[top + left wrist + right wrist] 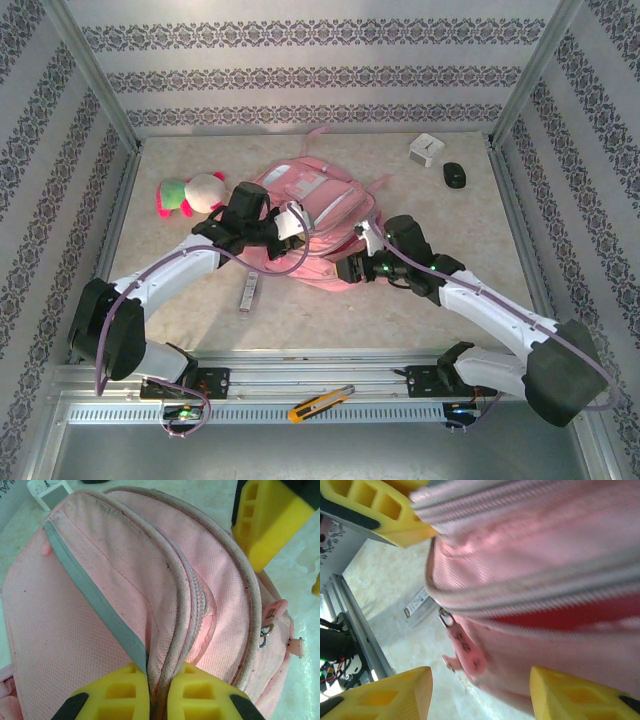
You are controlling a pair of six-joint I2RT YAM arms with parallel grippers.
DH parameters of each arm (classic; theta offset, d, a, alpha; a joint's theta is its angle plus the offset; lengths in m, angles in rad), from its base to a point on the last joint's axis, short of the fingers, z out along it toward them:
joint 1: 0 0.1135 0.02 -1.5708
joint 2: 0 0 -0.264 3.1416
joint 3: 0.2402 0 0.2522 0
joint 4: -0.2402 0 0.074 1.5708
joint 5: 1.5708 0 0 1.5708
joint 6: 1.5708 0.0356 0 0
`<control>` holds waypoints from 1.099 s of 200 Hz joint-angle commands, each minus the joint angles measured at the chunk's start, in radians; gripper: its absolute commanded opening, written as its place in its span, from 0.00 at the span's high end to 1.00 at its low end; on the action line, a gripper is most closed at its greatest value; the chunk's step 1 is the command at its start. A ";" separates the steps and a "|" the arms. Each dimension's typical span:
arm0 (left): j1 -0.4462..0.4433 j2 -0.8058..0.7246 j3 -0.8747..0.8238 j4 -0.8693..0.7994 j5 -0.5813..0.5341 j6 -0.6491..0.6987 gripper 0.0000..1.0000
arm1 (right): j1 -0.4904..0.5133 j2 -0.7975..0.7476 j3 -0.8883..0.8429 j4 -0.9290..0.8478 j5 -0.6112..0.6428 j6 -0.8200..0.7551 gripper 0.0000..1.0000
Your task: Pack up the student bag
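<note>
Left wrist: left end effector [159, 686] clenched on bag [75, 630] rim; right end effector [480, 690] released, zip pull [465, 650] ahead between its jaws.

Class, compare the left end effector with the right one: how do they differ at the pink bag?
The left end effector is shut, pinching a piped seam of the student bag; the right end effector stands open, gripping nothing. The left is at a pocket edge; the right frames the dangling pink zip pull. Both are yellow and at the bag.
</note>
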 commanded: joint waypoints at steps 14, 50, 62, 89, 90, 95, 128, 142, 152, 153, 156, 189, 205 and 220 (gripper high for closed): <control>0.022 -0.020 0.014 0.151 0.059 -0.111 1.00 | 0.053 0.064 0.064 0.032 -0.092 -0.056 0.49; 0.024 -0.003 0.028 0.155 0.070 -0.129 1.00 | 0.086 0.079 0.087 -0.037 0.011 -0.081 0.53; 0.024 -0.004 0.031 0.158 0.074 -0.130 1.00 | 0.093 0.080 0.097 -0.055 0.099 -0.084 0.57; 0.024 -0.008 0.038 0.167 0.086 -0.144 1.00 | 0.102 0.092 0.123 -0.076 0.286 -0.067 0.52; 0.023 -0.009 0.038 0.168 0.087 -0.146 1.00 | 0.102 0.092 0.124 -0.076 0.291 -0.065 0.52; 0.023 -0.010 0.038 0.171 0.090 -0.151 1.00 | 0.102 0.097 0.130 -0.077 0.312 -0.055 0.51; 0.024 -0.014 0.031 0.197 0.100 -0.175 1.00 | 0.107 0.117 0.162 -0.089 0.328 -0.050 0.59; 0.026 -0.016 0.028 0.201 0.095 -0.177 1.00 | 0.112 0.117 0.166 -0.097 0.331 -0.058 0.70; 0.027 -0.017 0.026 0.194 0.086 -0.174 1.00 | 0.114 0.112 0.170 -0.119 0.346 -0.060 0.80; 0.026 -0.017 0.025 0.194 0.085 -0.173 1.00 | 0.113 0.111 0.170 -0.120 0.349 -0.060 0.81; 0.028 -0.016 0.025 0.192 0.083 -0.171 1.00 | 0.114 0.108 0.172 -0.131 0.354 -0.064 0.84; 0.048 -0.019 0.023 0.124 0.065 -0.100 1.00 | 0.078 0.058 0.169 -0.227 0.382 -0.073 1.00; 0.053 -0.018 0.027 0.060 0.050 -0.034 1.00 | 0.017 0.039 0.156 -0.251 0.328 -0.072 1.00; 0.052 -0.012 0.040 -0.019 0.028 0.039 1.00 | -0.036 0.022 0.150 -0.264 0.264 -0.087 1.00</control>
